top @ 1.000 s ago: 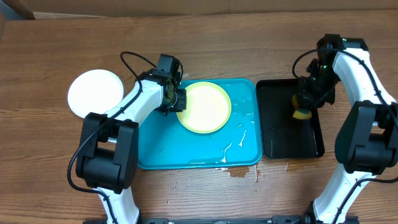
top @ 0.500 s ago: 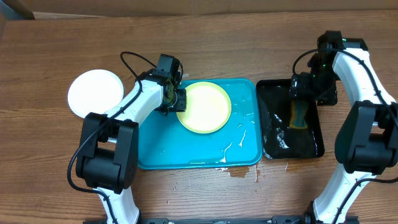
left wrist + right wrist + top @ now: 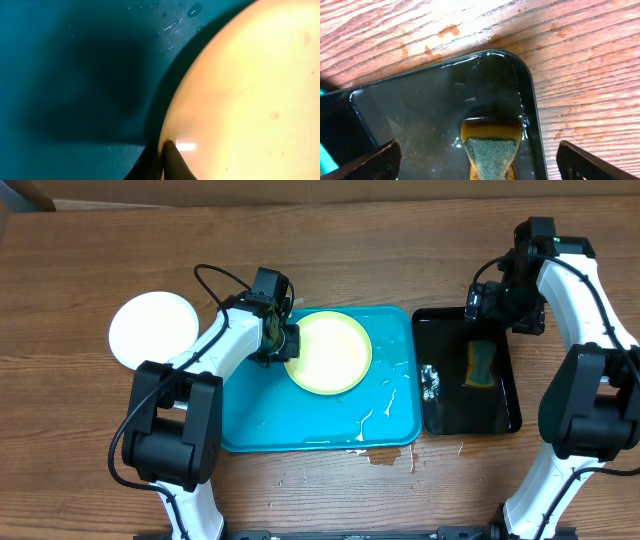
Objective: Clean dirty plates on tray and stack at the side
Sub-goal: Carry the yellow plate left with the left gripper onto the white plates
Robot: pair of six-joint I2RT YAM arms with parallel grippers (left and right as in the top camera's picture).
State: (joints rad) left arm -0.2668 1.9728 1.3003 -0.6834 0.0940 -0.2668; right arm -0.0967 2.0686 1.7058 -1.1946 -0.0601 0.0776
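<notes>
A white plate is set aside on the table, well left of the left gripper. Its jaws are pinched shut on the rim of the yellow-green plate, which lies in the turquoise tray. Stacking of that plate is judged still to be done. Below the right gripper, whose jaws are spread wide and empty, a sponge lies in the black tray.

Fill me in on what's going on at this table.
The left gripper is shut on the rim of the yellow-green plate, which sits on the turquoise tray. The right gripper hangs open over the black tray, where a sponge lies. One white plate rests on the table at the left.
</notes>
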